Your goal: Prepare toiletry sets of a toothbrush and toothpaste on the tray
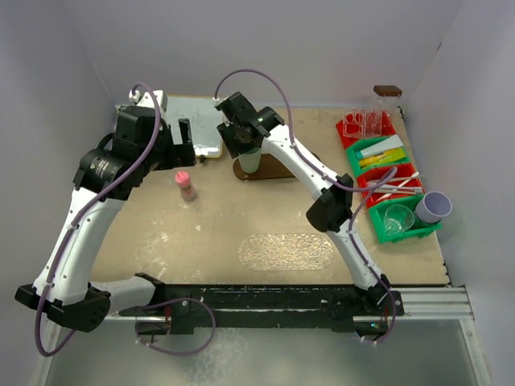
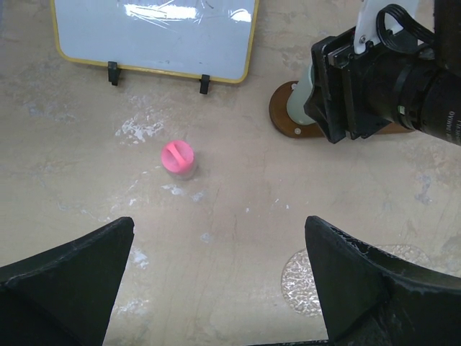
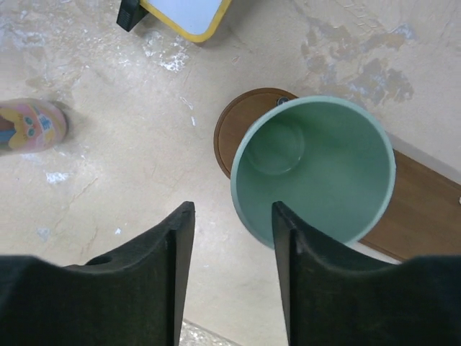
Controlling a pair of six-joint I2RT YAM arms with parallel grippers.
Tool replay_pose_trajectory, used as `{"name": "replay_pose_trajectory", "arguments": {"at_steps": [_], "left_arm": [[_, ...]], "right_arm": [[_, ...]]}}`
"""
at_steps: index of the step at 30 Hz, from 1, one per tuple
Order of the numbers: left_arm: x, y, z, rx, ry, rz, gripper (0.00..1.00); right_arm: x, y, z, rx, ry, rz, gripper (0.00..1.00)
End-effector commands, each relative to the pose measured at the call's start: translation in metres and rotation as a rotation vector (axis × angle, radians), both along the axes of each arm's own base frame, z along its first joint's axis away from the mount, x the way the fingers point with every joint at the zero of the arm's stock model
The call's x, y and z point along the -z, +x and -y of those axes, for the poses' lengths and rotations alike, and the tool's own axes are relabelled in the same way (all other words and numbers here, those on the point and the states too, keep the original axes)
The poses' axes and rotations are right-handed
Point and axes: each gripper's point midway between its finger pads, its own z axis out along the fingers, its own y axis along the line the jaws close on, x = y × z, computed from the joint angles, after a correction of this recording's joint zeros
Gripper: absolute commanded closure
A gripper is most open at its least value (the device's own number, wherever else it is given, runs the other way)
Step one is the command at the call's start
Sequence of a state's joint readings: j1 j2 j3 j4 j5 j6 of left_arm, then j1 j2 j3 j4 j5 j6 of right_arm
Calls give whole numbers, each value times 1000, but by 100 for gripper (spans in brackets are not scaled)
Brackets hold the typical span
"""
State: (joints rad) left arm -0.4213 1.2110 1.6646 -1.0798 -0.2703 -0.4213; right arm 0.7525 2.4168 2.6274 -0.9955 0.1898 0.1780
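Observation:
A green cup (image 1: 251,159) stands upright on the left end of a brown wooden tray (image 1: 278,169). My right gripper (image 1: 244,145) hangs just above it, open and empty. In the right wrist view the cup (image 3: 317,169) is empty, and its near-left rim lies by the right finger of the gripper (image 3: 233,207). Slim pale toothbrushes (image 1: 394,186) and coloured tubes (image 1: 380,153) lie in bins at the right. My left gripper (image 1: 181,141) is open and empty near the whiteboard. In its wrist view the gripper (image 2: 219,220) is above bare table.
A pink-capped bottle (image 1: 186,185) stands left of the brown tray and shows in the left wrist view (image 2: 178,157). A clear textured oval tray (image 1: 286,252) lies front centre. A whiteboard (image 1: 193,121) stands at the back. A purple cup (image 1: 434,207) and a clear cup (image 1: 397,219) sit by the green bins (image 1: 418,229).

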Motion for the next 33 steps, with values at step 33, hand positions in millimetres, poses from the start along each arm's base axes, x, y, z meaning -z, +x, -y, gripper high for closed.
{"name": "replay_pose_trajectory", "arguments": {"at_steps": [33], "left_arm": [[-6, 25, 14, 35, -16, 66, 0]], "right_arm": [[-59, 99, 380, 779, 312, 352, 32]]}}
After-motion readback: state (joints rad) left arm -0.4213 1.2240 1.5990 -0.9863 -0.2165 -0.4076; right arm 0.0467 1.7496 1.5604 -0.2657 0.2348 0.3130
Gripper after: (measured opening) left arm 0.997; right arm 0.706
